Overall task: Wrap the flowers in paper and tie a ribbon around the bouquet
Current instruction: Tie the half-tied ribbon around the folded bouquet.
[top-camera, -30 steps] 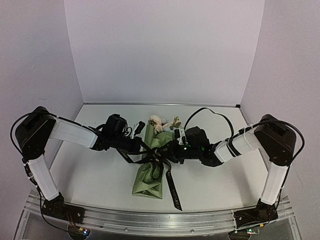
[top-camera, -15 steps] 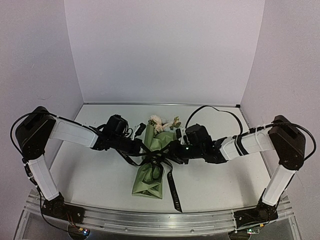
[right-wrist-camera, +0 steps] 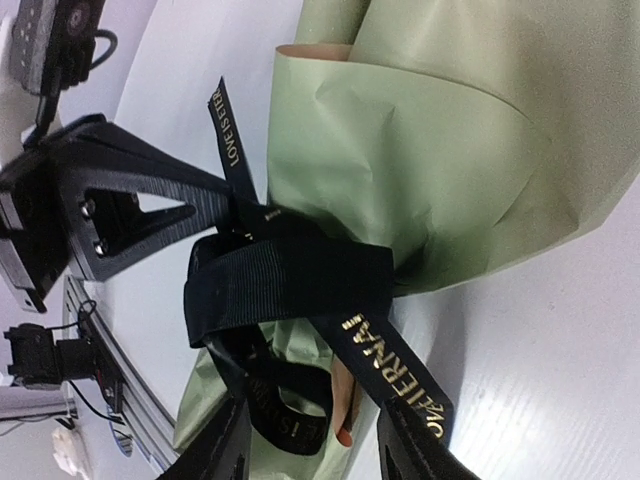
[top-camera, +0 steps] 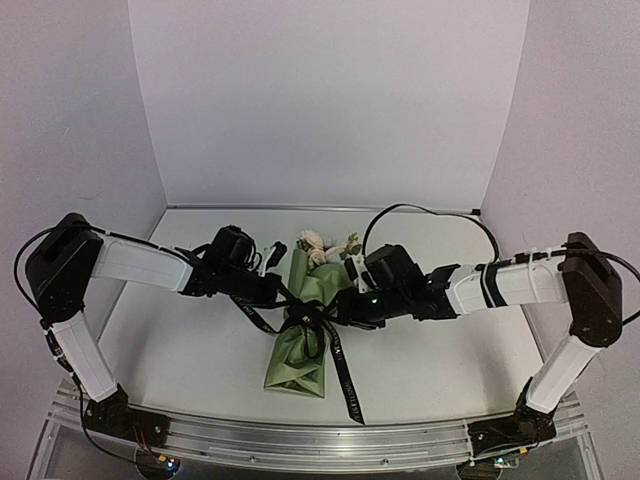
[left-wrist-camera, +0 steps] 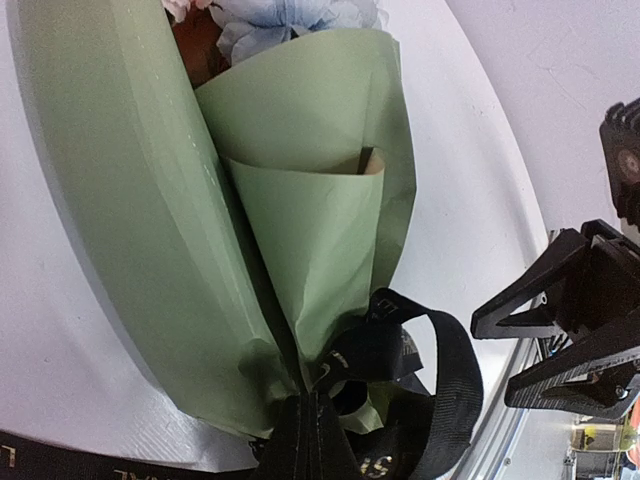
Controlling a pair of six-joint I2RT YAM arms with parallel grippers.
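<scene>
Bouquet point(top-camera: 300, 352) lies flat about mid-worktop point(top-camera: 170, 345), between the two arms. The wide end points to the far edge and the narrow end to the near edge. Cream-peach flowers point(top-camera: 318, 243) show at the wide end, and the left wrist view catches a pale blue bloom beside them. The olive paper point(left-wrist-camera: 300, 200) is rolled into overlapping cones, with a sliver of its tan side showing at one inner fold. The black ribbon point(right-wrist-camera: 290, 275) is cinched round the waist of the cone, pinching the paper in, with a flat loop standing off the wrap. Gold lettering on it reads "ETERNAL". One loose tail runs along the worktop toward the near edge, just right of the narrow end. Left gripper point(top-camera: 281, 292) sits at the bouquet's left flank, its jaws closed tight on a ribbon strand, and a short lettered end pokes up past the tips. Right gripper point(right-wrist-camera: 312, 412) sits at the right flank with its jaws about half parted and clamping nothing. A lettered strand crosses the gap between its fingers point(right-wrist-camera: 225, 445) without being pinched.
</scene>
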